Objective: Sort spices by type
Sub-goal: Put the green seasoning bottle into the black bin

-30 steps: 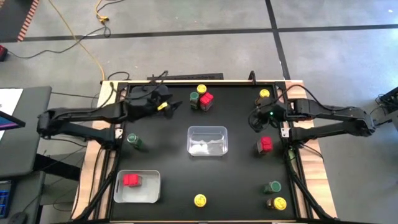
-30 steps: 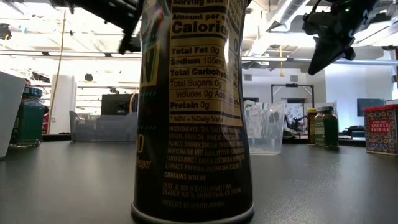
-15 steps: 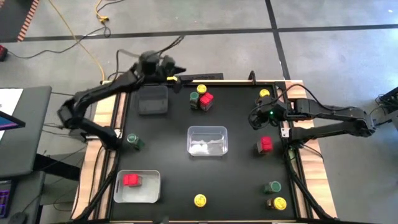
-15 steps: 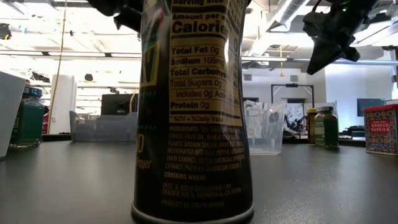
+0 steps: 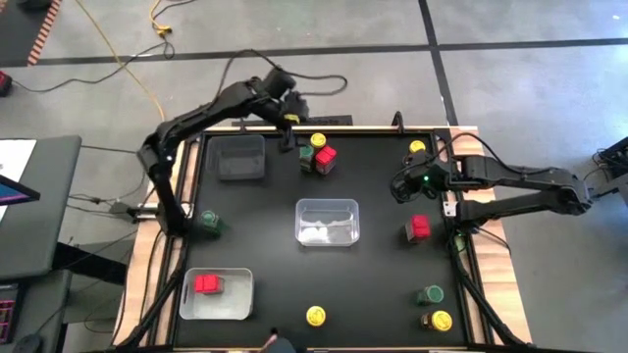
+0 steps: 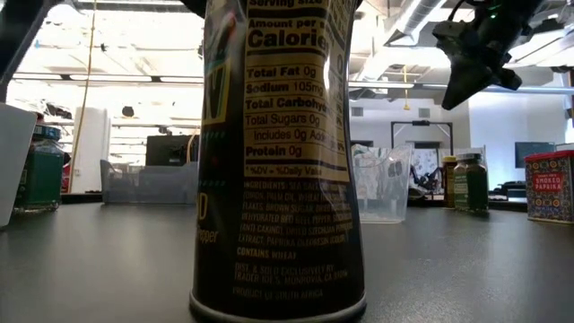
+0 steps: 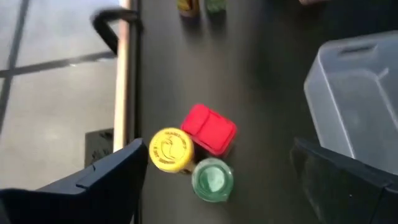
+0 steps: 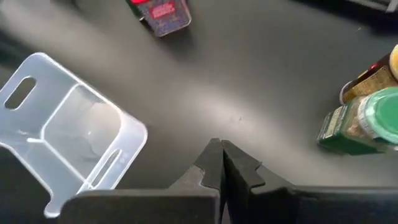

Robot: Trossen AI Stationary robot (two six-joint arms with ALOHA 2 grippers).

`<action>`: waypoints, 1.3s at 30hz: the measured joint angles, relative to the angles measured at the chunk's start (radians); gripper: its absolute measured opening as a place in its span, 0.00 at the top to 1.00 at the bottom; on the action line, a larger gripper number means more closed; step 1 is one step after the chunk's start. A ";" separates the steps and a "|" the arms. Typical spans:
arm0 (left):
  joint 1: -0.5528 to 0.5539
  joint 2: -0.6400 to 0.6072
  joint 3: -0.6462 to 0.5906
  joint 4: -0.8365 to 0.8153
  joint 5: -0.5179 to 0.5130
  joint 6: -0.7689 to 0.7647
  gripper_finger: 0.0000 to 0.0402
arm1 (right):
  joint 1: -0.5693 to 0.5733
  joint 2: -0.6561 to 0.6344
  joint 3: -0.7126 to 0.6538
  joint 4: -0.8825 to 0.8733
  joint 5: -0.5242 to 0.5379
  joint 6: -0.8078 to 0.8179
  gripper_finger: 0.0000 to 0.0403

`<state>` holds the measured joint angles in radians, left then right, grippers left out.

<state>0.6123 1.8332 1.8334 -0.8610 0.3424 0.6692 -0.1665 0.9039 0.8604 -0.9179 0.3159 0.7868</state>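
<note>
High view: a black table [image 5: 373, 284] carries scattered spice jars, three bins and both arms.
Left gripper [image 5: 287, 116]: reaches over the table's far edge, above a trio of jars, its fingers spread wide and holding nothing; the left wrist view looks down between the two dark fingers [image 7: 102, 180] at that trio.
Jar trio: a yellow-lidded jar [image 7: 169, 149], a red-topped jar [image 7: 209, 128] and a green-lidded jar [image 7: 212, 179] stand touching one another near the far edge.
Right gripper [image 5: 400, 186]: hangs above the table's right side, its fingers pressed together on nothing, as the right wrist view shows [image 8: 221, 163].
Grey bin [image 5: 240, 157]: sits at the far left, beside the trio.
Clear bin, middle [image 5: 328, 221]: stands mid-table.
Clear bin, near left [image 5: 217, 294]: holds one red-topped jar [image 5: 207, 284].
Other jars: a green-lidded one [image 5: 210, 222] at the left edge, a yellow-lidded one [image 5: 418, 148] at the far right, a red-topped one [image 5: 418, 227] on the right, a yellow-lidded one [image 5: 315, 315] at the near edge, and a green-lidded [image 5: 432, 294] and yellow-lidded [image 5: 440, 320] pair at the near right corner.
Low view: a dark jar's nutrition label [image 6: 278, 161] fills the middle.
</note>
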 joint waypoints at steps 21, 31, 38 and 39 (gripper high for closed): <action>-0.055 0.182 0.002 -0.085 -0.180 0.030 0.06 | 0.002 0.091 0.000 -0.001 0.001 -0.008 0.92; -0.053 0.198 -0.004 -0.086 -0.192 0.051 0.06 | 0.002 0.090 0.000 0.000 0.000 -0.008 0.92; -0.051 0.232 -0.006 -0.089 -0.208 0.049 0.06 | 0.003 0.090 0.000 0.009 -0.004 -0.008 0.92; -0.051 0.234 -0.006 -0.085 -0.208 0.048 0.06 | 0.003 0.090 0.000 0.013 -0.004 -0.008 0.92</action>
<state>0.5610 2.0669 1.8278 -0.9464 0.1344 0.7171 -0.1637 0.9939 0.8600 -0.9051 0.3121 0.7784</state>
